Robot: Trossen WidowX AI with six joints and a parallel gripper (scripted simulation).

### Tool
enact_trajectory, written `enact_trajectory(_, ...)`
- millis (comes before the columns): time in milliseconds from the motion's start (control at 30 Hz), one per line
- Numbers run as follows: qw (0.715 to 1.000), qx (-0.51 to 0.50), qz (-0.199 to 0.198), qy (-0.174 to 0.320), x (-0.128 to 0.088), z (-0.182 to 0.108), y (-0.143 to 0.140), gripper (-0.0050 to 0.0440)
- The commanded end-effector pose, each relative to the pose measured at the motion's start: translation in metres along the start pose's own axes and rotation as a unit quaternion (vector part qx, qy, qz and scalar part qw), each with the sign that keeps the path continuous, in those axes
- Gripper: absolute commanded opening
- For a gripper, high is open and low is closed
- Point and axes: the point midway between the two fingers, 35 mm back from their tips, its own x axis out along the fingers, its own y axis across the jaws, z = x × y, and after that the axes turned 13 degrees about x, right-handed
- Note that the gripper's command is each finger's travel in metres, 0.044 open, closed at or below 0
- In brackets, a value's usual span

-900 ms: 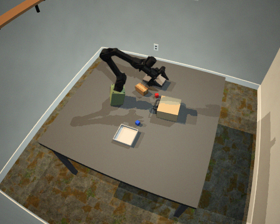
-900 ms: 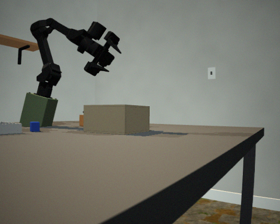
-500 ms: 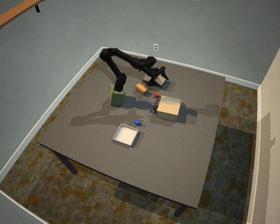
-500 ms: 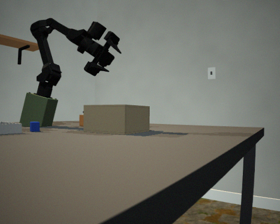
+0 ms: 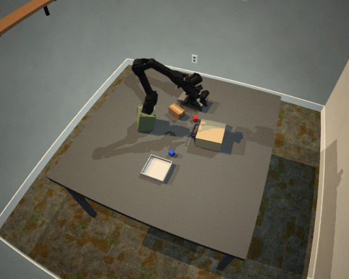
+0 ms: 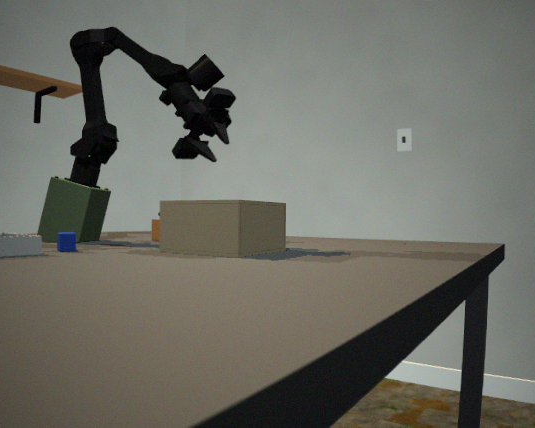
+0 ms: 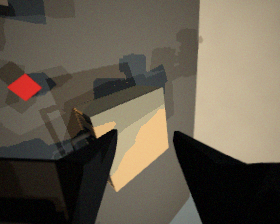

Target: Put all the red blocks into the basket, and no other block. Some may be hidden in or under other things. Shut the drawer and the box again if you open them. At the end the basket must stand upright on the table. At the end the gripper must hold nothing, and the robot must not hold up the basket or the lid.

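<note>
A red block lies on the table between the small orange box and the tan drawer unit. The white shallow basket stands upright nearer the front, and nothing shows inside it. A blue block lies just behind the basket. My gripper hangs in the air above the table behind the drawer unit. Its fingers are half apart with nothing between them. The red block is off to the left in the wrist view.
The arm stands on a green base at the back of the table. The drawer unit's dark handle faces the base. The orange box also shows in the exterior view, mostly hidden behind the drawer unit.
</note>
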Motion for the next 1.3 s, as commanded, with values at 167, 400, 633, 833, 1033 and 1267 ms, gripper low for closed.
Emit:
enact_trajectory(167, 0.968, 0.198, 0.138, 0.072, 0.012, 0.013, 0.042, 0.0233)
enact_trajectory(400, 0.901, 0.335, 0.207, 0.182, 0.01, 0.017, 0.08, 0.0233)
enact_trajectory(633, 0.847, 0.405, 0.236, 0.249, 0.01, 0.017, 0.08, 0.0233)
enact_trajectory(833, 0.847, 0.405, 0.236, 0.249, 0.03, 0.011, 0.096, 0.0233)
enact_trajectory(1033, 0.847, 0.405, 0.236, 0.249, 0.061, 0.001, 0.12, 0.0233)
enact_trajectory(1267, 0.847, 0.405, 0.236, 0.249, 0.088, -0.007, 0.142, 0.0233)
